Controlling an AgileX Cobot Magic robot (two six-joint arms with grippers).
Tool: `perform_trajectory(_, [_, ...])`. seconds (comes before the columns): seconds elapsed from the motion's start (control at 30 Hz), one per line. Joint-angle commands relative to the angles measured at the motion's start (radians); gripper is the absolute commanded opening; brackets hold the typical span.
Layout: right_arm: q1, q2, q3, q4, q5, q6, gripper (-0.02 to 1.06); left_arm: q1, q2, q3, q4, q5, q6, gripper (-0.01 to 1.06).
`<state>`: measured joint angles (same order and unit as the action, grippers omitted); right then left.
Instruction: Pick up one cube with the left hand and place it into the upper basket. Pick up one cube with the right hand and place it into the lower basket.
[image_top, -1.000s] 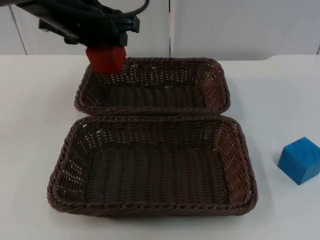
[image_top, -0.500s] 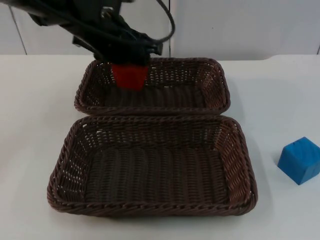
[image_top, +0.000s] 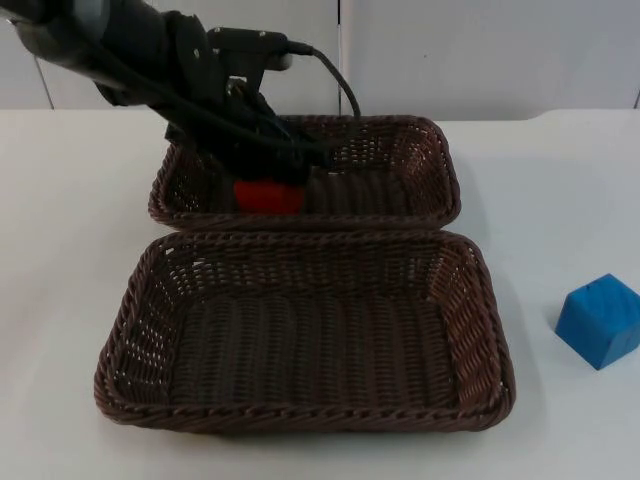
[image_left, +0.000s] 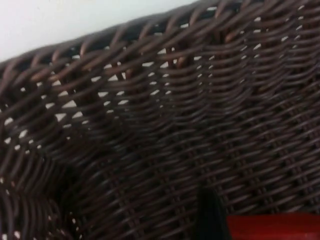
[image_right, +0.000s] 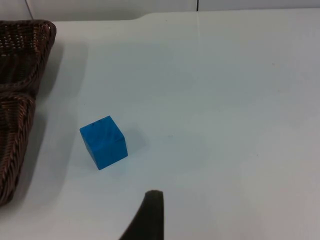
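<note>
A white counter (image_top: 560, 180) runs back to a grey partition wall (image_top: 480, 50) made of panels with thin vertical seams, and its surface is plain and matte. 2 dark brown wicker baskets sit on it, their long sides touching: the upper basket (image_top: 420, 150) nearer the wall and the lower basket (image_top: 480, 330) nearer the camera. The left gripper (image_top: 268, 185) reaches down inside the upper basket near its left end, with its fingers clenched on the red cube (image_top: 268, 196), which sits low over the woven floor; whether the cube touches the floor cannot be told. In the left wrist view the red cube (image_left: 272, 227) shows just beside a black fingertip, against the basket's woven floor. The blue cube (image_top: 600, 320) rests on the bare counter, to the right of the lower basket and apart from it. In the right wrist view the blue cube (image_right: 103, 142) lies on the white surface near the baskets' ends; the right arm waits above it, and the state of its fingers cannot be told
</note>
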<state>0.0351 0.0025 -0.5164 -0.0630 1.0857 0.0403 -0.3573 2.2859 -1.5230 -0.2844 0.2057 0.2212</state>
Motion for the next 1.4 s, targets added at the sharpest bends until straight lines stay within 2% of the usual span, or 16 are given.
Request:
perform_trajectory(0.0, [-0.003, -0.002, 0.001, -0.005, -0.007, -0.007, 0.85, -0.003, -0.002, -0.006, -0.016, -0.001, 0.003, 0.0])
perform_trajectory(0.07, [-0.003, -0.002, 0.001, -0.005, -0.007, -0.007, 0.85, -0.003, -0.002, -0.006, -0.023, -0.002, 0.003, 0.01])
perform_trajectory(0.17, [-0.003, -0.002, 0.001, -0.005, -0.007, -0.007, 0.85, -0.003, -0.002, -0.006, -0.031, -0.002, 0.003, 0.18])
perform_trajectory(0.2, [-0.003, -0.002, 0.001, -0.005, -0.007, -0.007, 0.85, -0.003, -0.002, -0.006, -0.031, -0.001, 0.003, 0.35])
perform_trajectory(0.23, [-0.003, -0.002, 0.001, -0.005, -0.007, -0.007, 0.85, -0.003, -0.002, -0.006, -0.031, -0.001, 0.003, 0.35])
perform_trajectory(0.33, [-0.003, -0.002, 0.001, -0.005, -0.007, -0.007, 0.85, -0.003, -0.006, -0.006, -0.043, 0.007, 0.003, 0.78])
perform_trajectory(0.37, [-0.003, -0.002, 0.001, -0.005, -0.007, -0.007, 0.85, -0.003, -0.006, -0.006, -0.043, 0.012, 0.003, 0.86])
perform_trajectory(0.4, [-0.003, -0.002, 0.001, -0.005, -0.007, -0.007, 0.85, -0.003, -0.015, -0.006, -0.041, 0.022, 0.003, 1.01])
perform_trajectory(0.47, [-0.003, -0.002, 0.001, -0.005, -0.007, -0.007, 0.85, -0.003, -0.029, -0.006, -0.043, 0.027, 0.001, 1.05])
perform_trajectory(0.7, [-0.003, -0.002, 0.001, -0.009, -0.007, -0.007, 0.85, -0.003, -0.157, -0.006, -0.041, 0.081, 0.001, 1.05])
perform_trajectory(1.0, [-0.003, -0.002, 0.001, -0.009, -0.007, -0.007, 0.85, -0.003, -0.378, -0.006, -0.051, 0.219, 0.001, 1.05])
perform_trajectory(1.37, [-0.003, -0.002, 0.001, -0.009, -0.007, -0.007, 0.85, -0.001, -0.508, 0.045, -0.044, 0.228, -0.033, 1.05])
